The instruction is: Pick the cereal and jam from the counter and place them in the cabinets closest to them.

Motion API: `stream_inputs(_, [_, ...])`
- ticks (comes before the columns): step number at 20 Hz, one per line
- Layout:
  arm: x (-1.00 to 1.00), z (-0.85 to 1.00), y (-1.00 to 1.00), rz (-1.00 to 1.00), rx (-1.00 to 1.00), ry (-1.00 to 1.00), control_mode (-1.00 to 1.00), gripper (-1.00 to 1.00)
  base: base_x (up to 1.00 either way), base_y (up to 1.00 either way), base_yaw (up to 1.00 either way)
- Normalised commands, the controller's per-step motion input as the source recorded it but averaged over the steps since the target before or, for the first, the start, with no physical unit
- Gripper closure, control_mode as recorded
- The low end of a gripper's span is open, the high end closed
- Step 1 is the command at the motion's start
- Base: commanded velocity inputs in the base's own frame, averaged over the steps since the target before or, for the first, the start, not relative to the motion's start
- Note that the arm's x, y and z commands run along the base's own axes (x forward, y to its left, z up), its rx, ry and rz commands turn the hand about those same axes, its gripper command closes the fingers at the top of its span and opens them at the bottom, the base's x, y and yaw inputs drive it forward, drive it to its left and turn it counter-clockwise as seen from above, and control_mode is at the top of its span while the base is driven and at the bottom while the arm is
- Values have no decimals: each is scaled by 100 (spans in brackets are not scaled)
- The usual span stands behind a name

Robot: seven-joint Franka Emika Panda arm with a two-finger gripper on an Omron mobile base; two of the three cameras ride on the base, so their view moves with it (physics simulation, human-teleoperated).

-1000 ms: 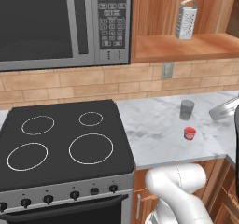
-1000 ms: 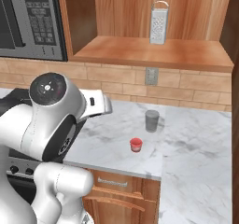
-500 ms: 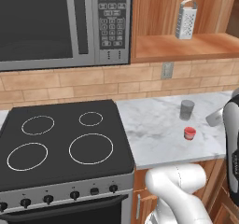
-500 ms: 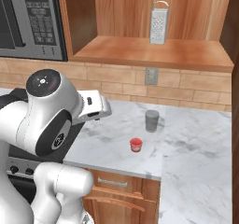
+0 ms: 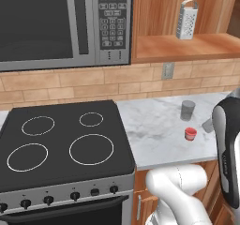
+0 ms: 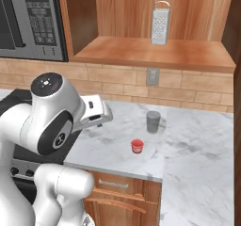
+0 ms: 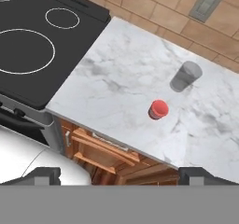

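The jam [image 7: 158,109] sits upright on the counter [image 7: 121,78], a small red jar near the counter's front edge, w/ nothing touching it. Taking the jam as the landmark: the grey cup [image 7: 185,76] stands just behind it toward the brick wall, slightly to the right in the right base view, apart from it (not touching). The black stovetop [image 5: 61,142] lies well to the jam's left, butted against the counter's side edge. A wall outlet [image 6: 152,76] is on the bricks behind the jam and cup. Above and behind the jam is the open cabinet [image 6: 150,53], its wood shelf holding a metal grater [image 6: 160,22] upright; the microwave [image 5: 65,25] hangs further left, over the stovetop. The gripper [image 7: 119,175] hovers high above the counter's front edge, on the near side of the jam, jaws spread as wide as they go and holding nothing; its two dark tips [image 7: 44,175] show far apart in the hand view. Wooden drawers [image 6: 117,199] sit below the jam under the counter.
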Motion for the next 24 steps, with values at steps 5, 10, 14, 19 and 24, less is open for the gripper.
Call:
stream_inputs(5, [18,-27,-1,0,-4,4,-100,-100,0,0,0])
stream_inputs(10, [23,-23,-10,0,-1,1,-100,-100,0,0,0])
stream_inputs(14, [23,-21,-18,0,0,0,-100,-100,0,0,0])
stream_inputs(19, [25,-18,-23,0,0,0,-100,-100,0,0,0])
stream_inputs(24, [24,-19,-27,0,0,0,-100,-100,0,0,0])
